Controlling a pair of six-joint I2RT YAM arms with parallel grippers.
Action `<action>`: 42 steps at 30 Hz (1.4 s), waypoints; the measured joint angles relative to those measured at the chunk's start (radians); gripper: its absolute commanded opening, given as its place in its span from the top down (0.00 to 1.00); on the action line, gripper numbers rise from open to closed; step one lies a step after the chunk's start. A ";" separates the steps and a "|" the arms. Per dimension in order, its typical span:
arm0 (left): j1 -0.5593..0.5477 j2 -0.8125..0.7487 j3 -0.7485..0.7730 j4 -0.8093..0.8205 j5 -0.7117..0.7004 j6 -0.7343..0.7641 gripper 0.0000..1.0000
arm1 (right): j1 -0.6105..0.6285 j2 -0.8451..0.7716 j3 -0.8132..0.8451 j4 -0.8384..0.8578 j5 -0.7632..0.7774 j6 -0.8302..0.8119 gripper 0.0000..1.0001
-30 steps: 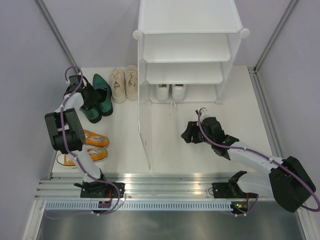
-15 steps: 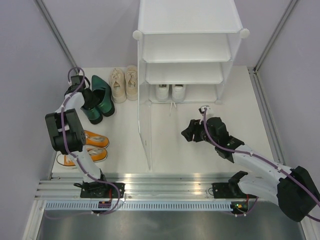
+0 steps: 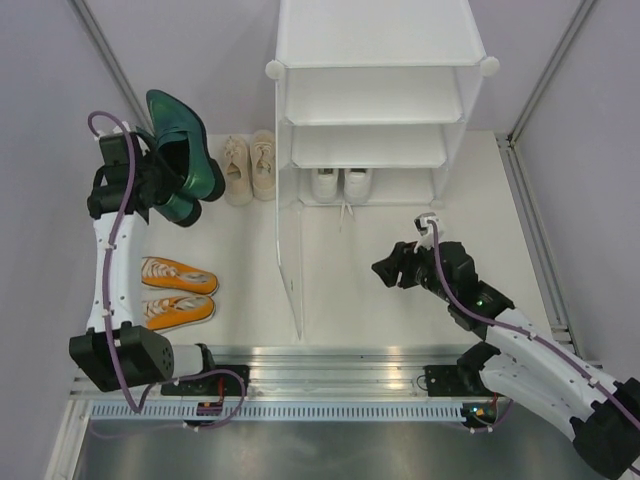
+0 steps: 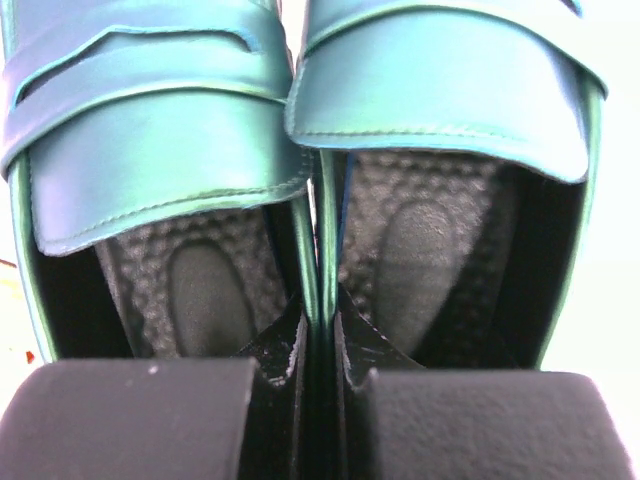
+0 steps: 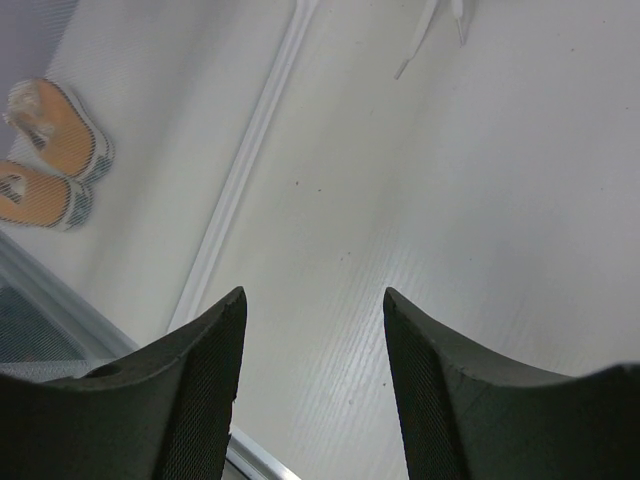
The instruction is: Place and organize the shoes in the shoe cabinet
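My left hand [image 4: 320,345] squeezes both dark green pointed heels [image 3: 183,150] together, so they can travel as one to the white plastic shoe cabinet [image 3: 378,30].

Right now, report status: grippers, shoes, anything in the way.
Left gripper shut on both green heels, held aloft. Right gripper open, holding nothing, before the shoe cabinet. White sneakers on bottom tier; side panel between heels and shelves.

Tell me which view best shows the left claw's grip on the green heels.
Left wrist: the left claw pinches the touching inner walls of both green heels. Top external shows the pair from afar, grip hidden; right wrist shows neither.
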 measured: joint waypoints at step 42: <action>-0.191 -0.452 0.715 -0.328 0.620 -0.287 0.98 | -0.001 -0.322 0.449 -0.610 0.272 0.007 0.41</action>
